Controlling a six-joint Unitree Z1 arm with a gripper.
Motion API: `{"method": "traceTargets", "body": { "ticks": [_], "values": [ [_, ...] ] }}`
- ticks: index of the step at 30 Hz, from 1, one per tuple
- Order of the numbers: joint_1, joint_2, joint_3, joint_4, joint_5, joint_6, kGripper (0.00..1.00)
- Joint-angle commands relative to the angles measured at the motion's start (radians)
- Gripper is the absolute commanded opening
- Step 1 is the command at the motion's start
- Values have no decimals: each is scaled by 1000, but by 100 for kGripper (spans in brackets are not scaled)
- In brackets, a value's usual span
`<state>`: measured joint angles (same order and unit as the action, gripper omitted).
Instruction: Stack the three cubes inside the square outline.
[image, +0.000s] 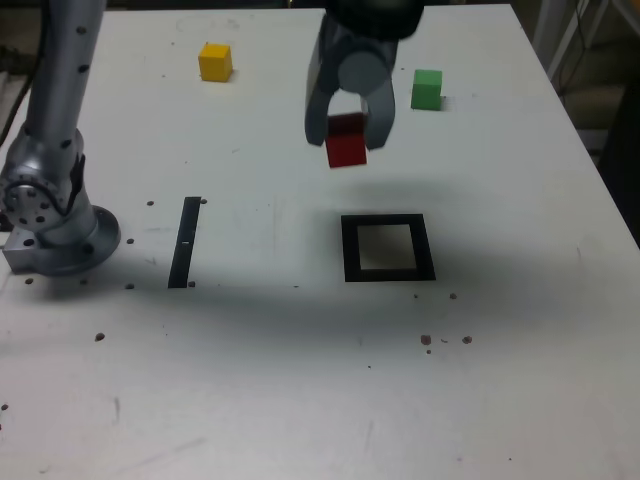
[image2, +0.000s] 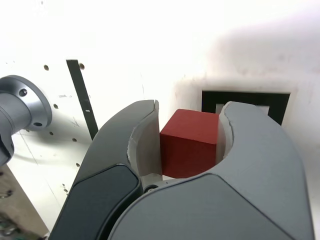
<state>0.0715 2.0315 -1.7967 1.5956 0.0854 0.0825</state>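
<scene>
The tool (image: 347, 135) is clamped narrow on the red cube (image: 346, 147), its jaws pressed to two opposite faces, the cube lifted clear of the desk (image: 250, 380); the square outline (image: 388, 248) lies empty just ahead; best to centre the cube over the cream middle, edges squared to the frame, lower until it rests, then release; yellow cube (image: 215, 62) and green cube (image: 427, 89) wait at the far edge.
</scene>
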Motion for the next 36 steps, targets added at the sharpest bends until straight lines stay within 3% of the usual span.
{"method": "traceTargets", "body": {
  "ticks": [1,16,36],
  "values": [
    [-19,12,-3,10,-3,-11,35],
    [-138,101,-4,-24,-41,-94,35],
    [-145,237,-82,-51,-50,-104,35]
  ]
}}
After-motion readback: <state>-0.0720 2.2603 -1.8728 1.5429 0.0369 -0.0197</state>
